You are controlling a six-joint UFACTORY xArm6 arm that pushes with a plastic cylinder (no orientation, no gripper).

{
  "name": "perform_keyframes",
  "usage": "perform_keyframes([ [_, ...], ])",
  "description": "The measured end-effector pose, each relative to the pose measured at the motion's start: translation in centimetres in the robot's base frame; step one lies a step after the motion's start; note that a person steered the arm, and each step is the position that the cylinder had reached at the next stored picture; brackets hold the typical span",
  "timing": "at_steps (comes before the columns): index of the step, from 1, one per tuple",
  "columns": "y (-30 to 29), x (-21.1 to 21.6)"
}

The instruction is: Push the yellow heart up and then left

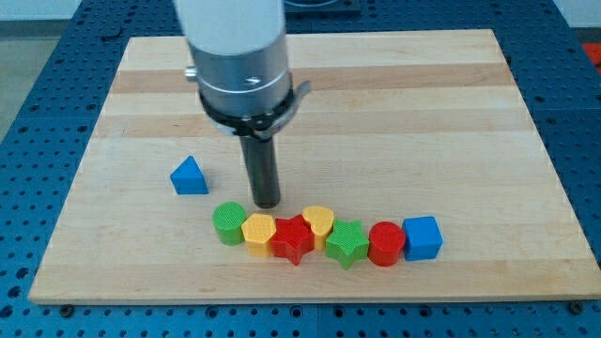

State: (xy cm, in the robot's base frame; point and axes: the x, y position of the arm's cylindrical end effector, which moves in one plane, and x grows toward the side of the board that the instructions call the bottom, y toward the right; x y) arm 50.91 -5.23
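Observation:
The yellow heart (319,222) sits in a row of blocks near the view's bottom, between a red star (292,239) and a green star (346,243). My tip (266,204) rests on the board just above the row, up and to the left of the yellow heart, above a yellow hexagon-like block (258,231). The tip stands a small gap away from the heart.
The row also holds a green cylinder (228,222) at its left, a red cylinder (386,242) and a blue cube (422,237) at its right. A blue triangle (189,176) lies alone at the left. The wooden board (376,103) lies on a blue perforated table.

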Motion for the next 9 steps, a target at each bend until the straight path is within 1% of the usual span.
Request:
perform_keyframes([
  [1,-0.3,-0.2],
  [3,-1.1,-4.9],
  [4,-4.1,-3.7],
  [5,-7.3,0.6],
  [6,-8.7,3.8],
  [7,-11.7,8.7],
  [8,-10.5,11.0],
  [9,-2.5,10.8],
])
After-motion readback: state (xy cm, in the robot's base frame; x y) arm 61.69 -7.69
